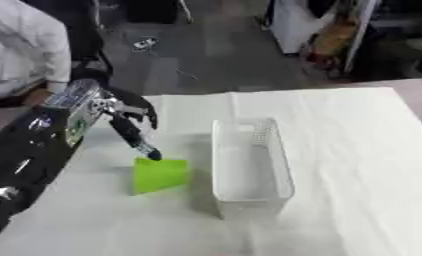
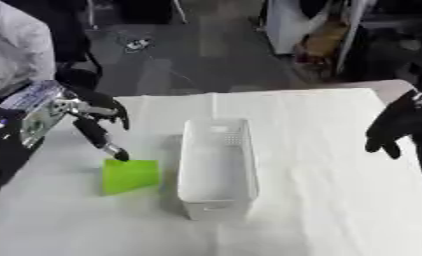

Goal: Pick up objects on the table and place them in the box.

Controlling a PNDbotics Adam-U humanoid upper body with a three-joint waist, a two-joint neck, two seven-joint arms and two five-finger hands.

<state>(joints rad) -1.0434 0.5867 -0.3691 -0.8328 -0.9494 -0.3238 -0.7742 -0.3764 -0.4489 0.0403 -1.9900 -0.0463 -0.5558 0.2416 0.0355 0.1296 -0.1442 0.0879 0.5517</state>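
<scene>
A bright green cup (image 1: 159, 174) lies on the white cloth just left of the white mesh box (image 1: 249, 170), which holds nothing I can see. My left hand (image 1: 127, 120) reaches in from the left, most fingers bent, one fingertip (image 1: 152, 154) touching the green object's upper edge. My right hand (image 2: 396, 125) hangs open above the table's right edge, fingers pointing down, holding nothing.
White cloth (image 1: 354, 150) covers the table, with wide room right of the box and in front of it. A person in a white sleeve (image 1: 22, 45) stands at the far left. Clutter and floor lie beyond the far edge.
</scene>
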